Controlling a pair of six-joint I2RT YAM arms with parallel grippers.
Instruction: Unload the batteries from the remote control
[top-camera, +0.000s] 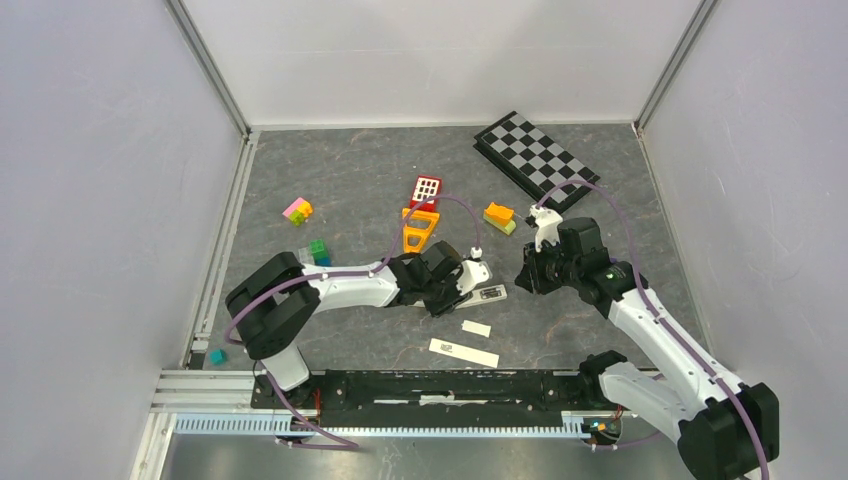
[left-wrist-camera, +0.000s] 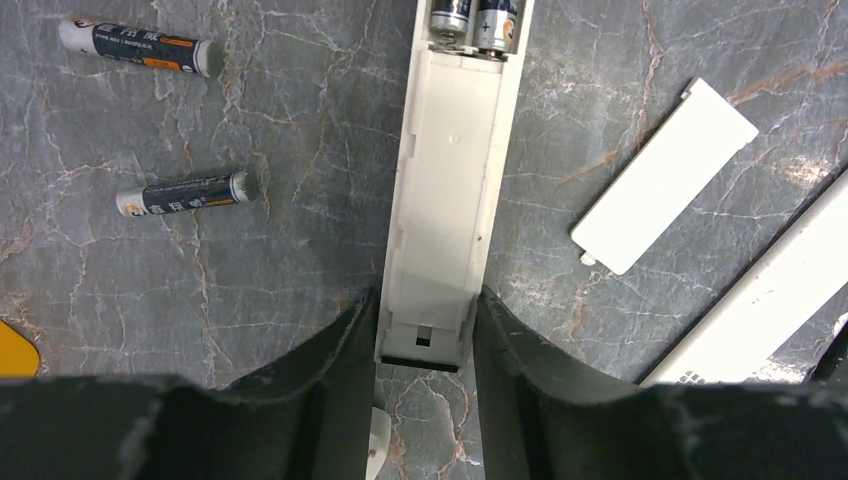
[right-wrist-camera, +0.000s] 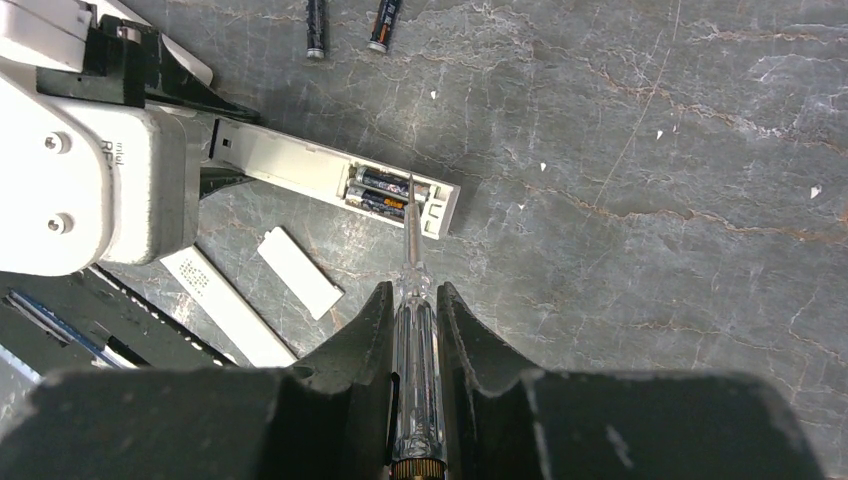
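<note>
With my left pincer (left-wrist-camera: 425, 300) clamped on the end of the white remote (left-wrist-camera: 450, 180) and my right pincer (right-wrist-camera: 415, 292) clamped on the screwdriver (right-wrist-camera: 414, 340), I want its tip worked under the two batteries (left-wrist-camera: 497, 22) seated in the remote, upper centre of the left wrist frame, levering gently.

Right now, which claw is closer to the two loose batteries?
Left: the left claw grips the remote beside the loose batteries; the right claw, holding a screwdriver, sits across the remote.
</note>
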